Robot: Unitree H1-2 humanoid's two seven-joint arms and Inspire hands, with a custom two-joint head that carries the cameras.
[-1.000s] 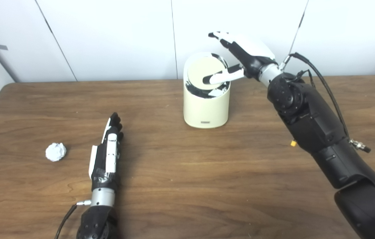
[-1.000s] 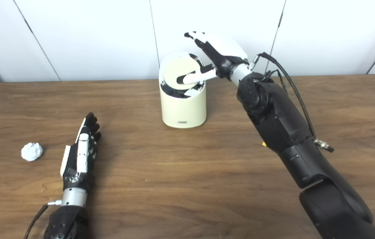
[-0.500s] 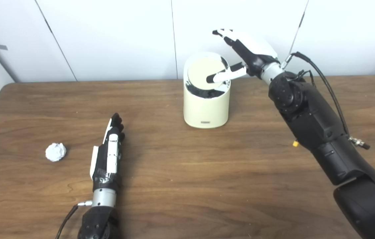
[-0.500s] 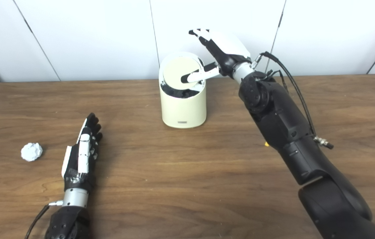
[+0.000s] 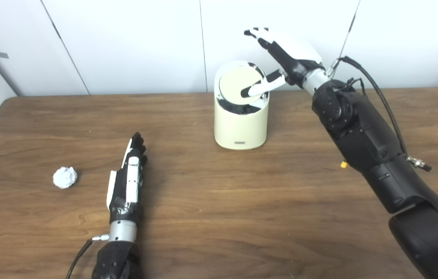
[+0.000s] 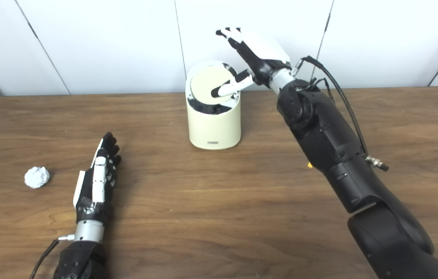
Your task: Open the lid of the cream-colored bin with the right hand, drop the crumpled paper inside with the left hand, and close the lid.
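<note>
Two hands showed. The right hand (image 5: 286, 58), fingers spread, thumbed the bin (image 5: 241, 124)'s shut lid (image 5: 238, 82). The left hand (image 5: 127, 180) lay flat, fingers together, beside the crumpled paper (image 5: 65, 177).

The left hand lies between the crumpled paper (image 5: 65, 177) near the left edge and the cream-colored bin (image 5: 241, 124) toward the far edge. The right robot hand (image 5: 280, 58) and arm crowd the bin's right side; its shut lid (image 5: 238, 82) covers the mouth.

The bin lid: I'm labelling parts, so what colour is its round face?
Pale cream, like the bin body; the lid face shows best in the left eye view.
</note>
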